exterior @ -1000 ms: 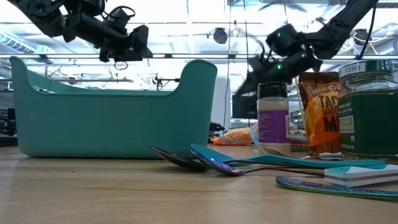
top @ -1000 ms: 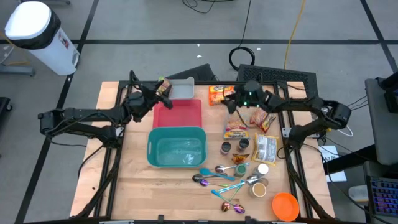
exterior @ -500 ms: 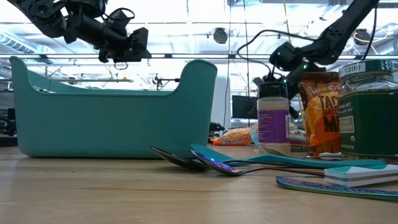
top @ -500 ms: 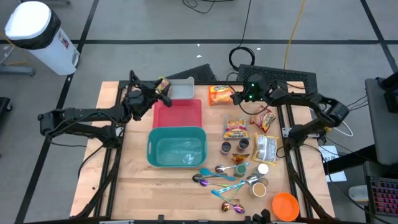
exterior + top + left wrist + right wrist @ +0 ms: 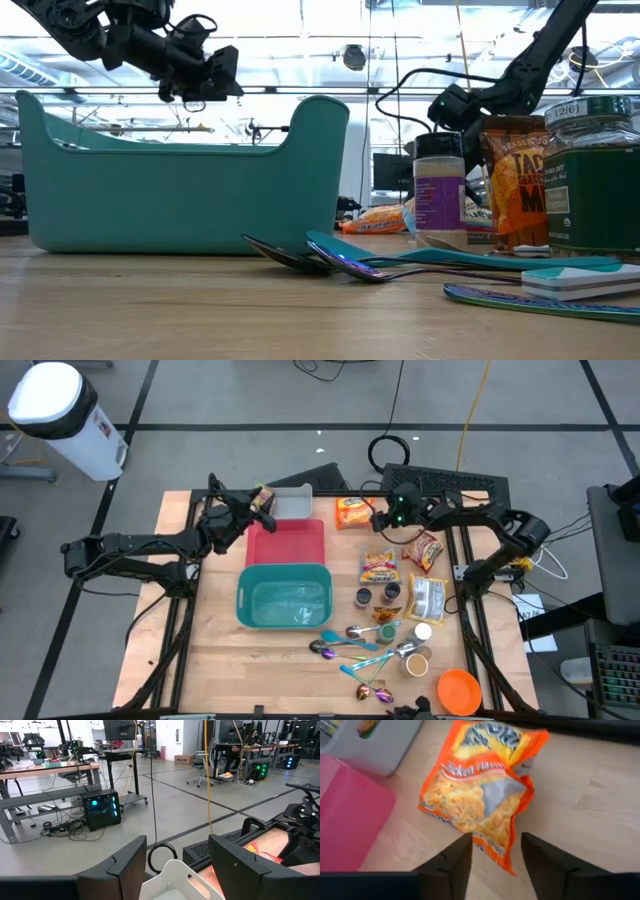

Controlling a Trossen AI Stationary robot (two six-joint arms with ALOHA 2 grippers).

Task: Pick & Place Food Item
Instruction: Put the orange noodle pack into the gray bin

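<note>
At the table's far edge lay an orange snack bag [image 5: 480, 800], flat on the wood beside the pink tray [image 5: 287, 544]. Just above it hung the right gripper [image 5: 492, 852], fingers spread, apparently clear of the bag. Over the white bin [image 5: 291, 503], the left gripper [image 5: 177, 855], likewise spread, empty.

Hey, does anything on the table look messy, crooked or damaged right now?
The orange noodle packet under the right end effector lies crumpled and skewed beside the pink bin. The spoons are strewn loosely. Nothing looks spilled.
</note>
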